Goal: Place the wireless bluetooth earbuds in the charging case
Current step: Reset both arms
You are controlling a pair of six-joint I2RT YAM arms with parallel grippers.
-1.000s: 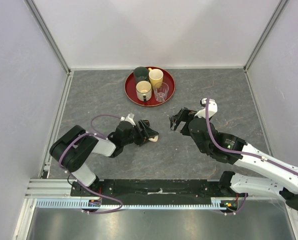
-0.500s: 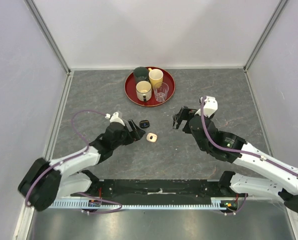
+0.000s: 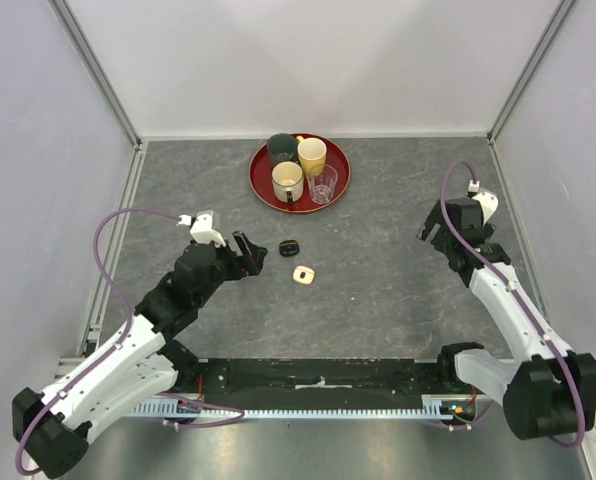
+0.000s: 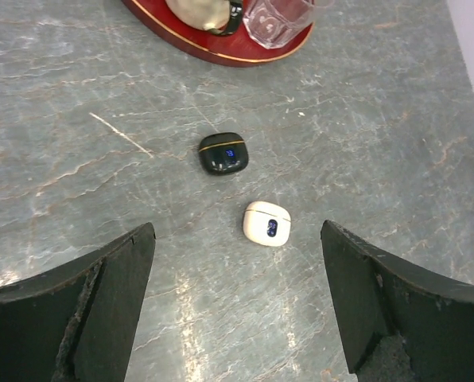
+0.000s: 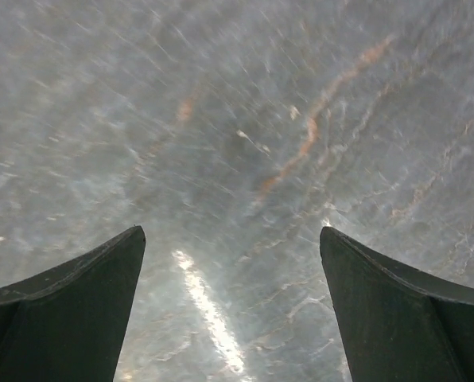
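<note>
Two closed charging cases lie on the grey table, each with a small lit display. One is the black case [image 3: 289,247] [image 4: 223,153]; the cream-white case [image 3: 303,273] [image 4: 266,223] sits just nearer and to its right. The wireless bluetooth earbuds are out of view. My left gripper [image 3: 252,251] [image 4: 237,231] hangs open to the left of the cases, touching neither, with the white case just ahead of its fingertips in the left wrist view. Over at the right side of the table, my right gripper [image 3: 430,228] [image 5: 231,231] is wide open above bare tabletop.
A red round tray [image 3: 255,178] [image 4: 221,57] stands at the back centre. It carries a dark green cup [image 3: 281,147], a yellow cup [image 3: 312,155], a cream mug [image 3: 287,180] and a clear glass [image 3: 322,184]. White walls close in the table on three sides.
My left gripper has drawn back to the left, off the cases, and opened wider, leaving both cases free. My right arm has swung from the centre to the right.
</note>
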